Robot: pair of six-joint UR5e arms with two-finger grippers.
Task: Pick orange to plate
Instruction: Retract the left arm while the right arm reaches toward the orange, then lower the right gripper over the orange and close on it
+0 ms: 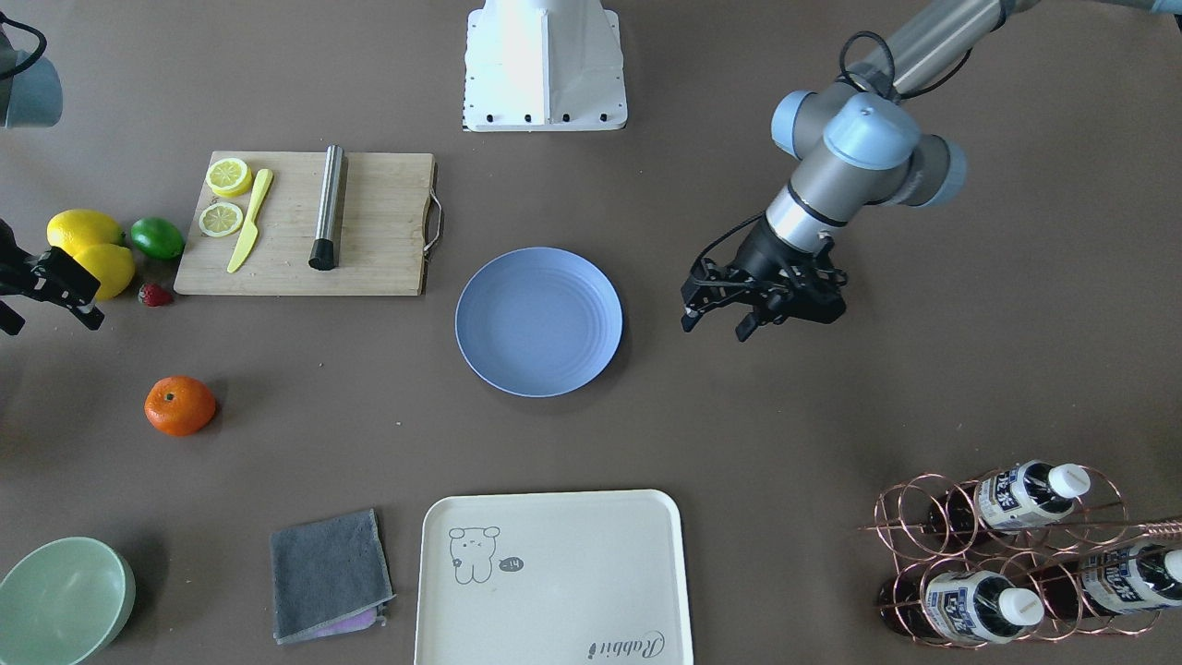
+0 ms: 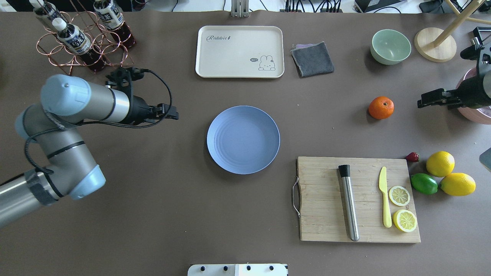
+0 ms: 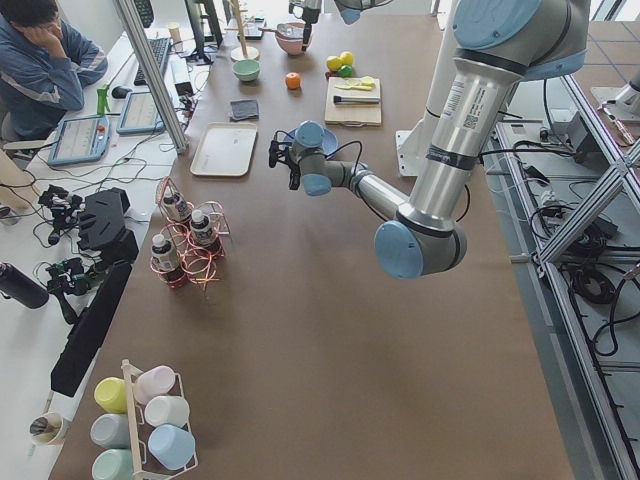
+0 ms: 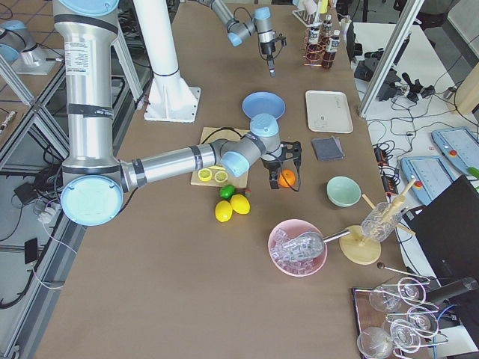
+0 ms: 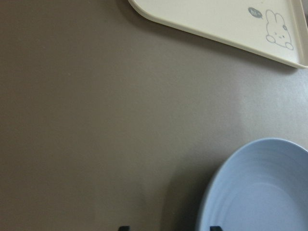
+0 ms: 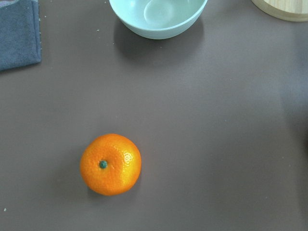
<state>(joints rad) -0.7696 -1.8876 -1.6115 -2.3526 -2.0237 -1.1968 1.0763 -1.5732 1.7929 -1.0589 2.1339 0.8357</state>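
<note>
The orange (image 2: 381,107) rests alone on the brown table, between the green bowl and the cutting board; it also shows as the orange (image 1: 180,405) and, stem up, as the orange (image 6: 110,164) low and left in the right wrist view. My right gripper (image 2: 422,102) hovers open beside it on the table-edge side, apart from the fruit and holding nothing. The light-blue plate (image 2: 243,139) lies bare at the table's middle, seen too as the plate (image 1: 539,320). My left gripper (image 1: 715,329) stands open just off the plate's rim (image 5: 260,187), nothing between its fingers.
A wooden cutting board (image 2: 358,199) carries a yellow knife, two lemon slices and a metal cylinder. Two lemons (image 2: 440,163), a lime and a strawberry sit beside it. Green bowl (image 2: 390,46), grey cloth (image 2: 312,58), cream tray (image 2: 239,51) and bottle rack (image 2: 82,38) line the far edge.
</note>
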